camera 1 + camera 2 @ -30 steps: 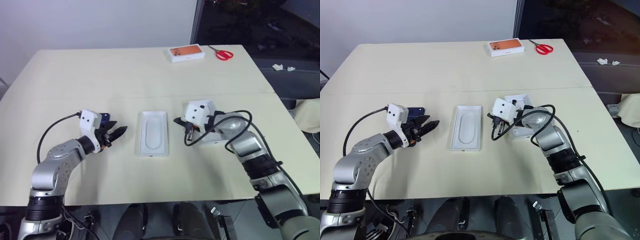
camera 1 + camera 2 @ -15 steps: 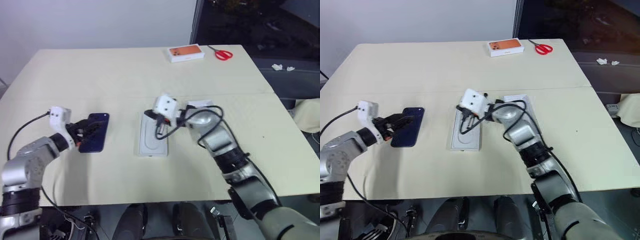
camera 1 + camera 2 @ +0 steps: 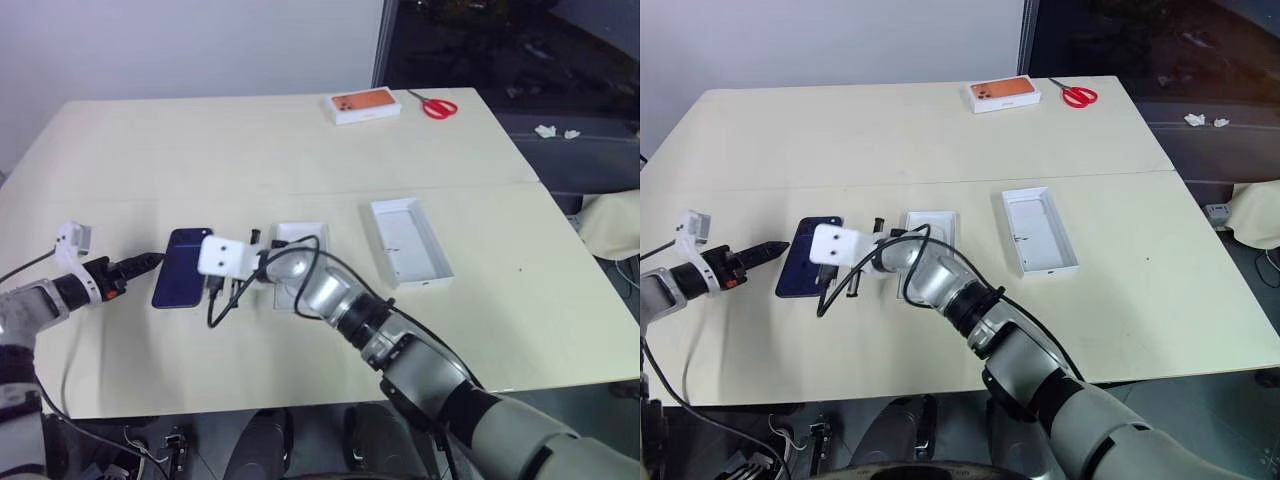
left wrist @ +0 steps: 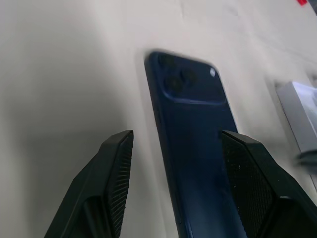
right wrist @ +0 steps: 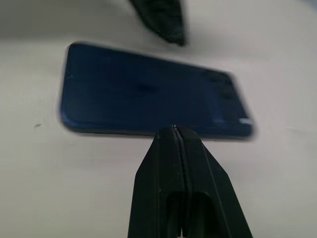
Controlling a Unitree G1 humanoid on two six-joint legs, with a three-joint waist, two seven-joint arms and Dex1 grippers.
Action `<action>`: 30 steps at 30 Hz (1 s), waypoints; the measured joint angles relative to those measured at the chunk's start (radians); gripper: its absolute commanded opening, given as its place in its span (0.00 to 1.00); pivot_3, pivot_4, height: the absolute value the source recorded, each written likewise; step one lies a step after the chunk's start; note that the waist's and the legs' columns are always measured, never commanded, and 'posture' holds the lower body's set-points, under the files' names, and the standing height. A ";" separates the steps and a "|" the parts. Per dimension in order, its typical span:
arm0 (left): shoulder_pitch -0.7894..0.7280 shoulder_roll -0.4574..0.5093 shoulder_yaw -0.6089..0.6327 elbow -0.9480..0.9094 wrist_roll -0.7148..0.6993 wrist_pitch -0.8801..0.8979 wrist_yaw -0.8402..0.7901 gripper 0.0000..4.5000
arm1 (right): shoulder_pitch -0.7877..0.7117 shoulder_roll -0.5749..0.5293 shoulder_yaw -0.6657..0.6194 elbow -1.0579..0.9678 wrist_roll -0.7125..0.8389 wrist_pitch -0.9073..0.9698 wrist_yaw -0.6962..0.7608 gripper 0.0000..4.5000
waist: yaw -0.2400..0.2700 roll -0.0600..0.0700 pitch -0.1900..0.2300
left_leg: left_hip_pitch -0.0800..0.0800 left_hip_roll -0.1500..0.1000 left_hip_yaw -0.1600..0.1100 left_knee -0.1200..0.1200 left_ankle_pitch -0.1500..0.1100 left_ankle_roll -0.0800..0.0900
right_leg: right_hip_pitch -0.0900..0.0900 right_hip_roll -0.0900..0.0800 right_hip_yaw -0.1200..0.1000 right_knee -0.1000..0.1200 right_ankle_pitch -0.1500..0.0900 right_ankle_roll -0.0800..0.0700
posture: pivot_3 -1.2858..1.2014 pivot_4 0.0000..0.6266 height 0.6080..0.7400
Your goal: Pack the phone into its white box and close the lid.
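Currently the phone [image 3: 184,280] lies unpacked on the table — the white box [image 3: 410,240] stands empty; left gripper [image 4: 173,148] spread, right gripper [image 5: 174,130] closed, both empty.

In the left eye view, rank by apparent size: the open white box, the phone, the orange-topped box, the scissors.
1. white box
2. phone
3. orange-topped box, though it lies farther from the camera, so its place after the phone is unsure
4. scissors
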 measured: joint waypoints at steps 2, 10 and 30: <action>-0.037 0.005 -0.017 0.049 0.024 -0.004 -0.028 0.64 | -0.006 0.002 -0.001 0.045 -0.011 0.000 -0.018 0.01 | 0.000 0.000 0.000 | 0.000 0.000 0.000 0.000 0.000 0.000 | 0.000 0.000 0.000 0.000 0.000 0.000 | 0.52 0.24 1.00; -0.082 0.007 -0.105 0.082 0.073 0.033 -0.165 0.64 | -0.019 0.005 -0.001 0.069 -0.026 0.000 -0.054 0.01 | -0.001 0.000 0.000 | 0.000 -0.001 0.000 0.000 0.000 0.000 | 0.000 0.000 0.001 0.001 0.000 0.000 | 0.52 0.24 1.00; -0.147 -0.024 -0.183 0.148 0.182 0.045 -0.281 0.64 | -0.050 0.008 -0.022 0.011 -0.008 0.202 0.103 0.01 | 0.002 0.013 -0.010 | 0.006 -0.006 0.000 0.000 -0.002 0.004 | 0.006 -0.005 0.001 0.001 0.000 0.000 | 0.52 0.24 1.00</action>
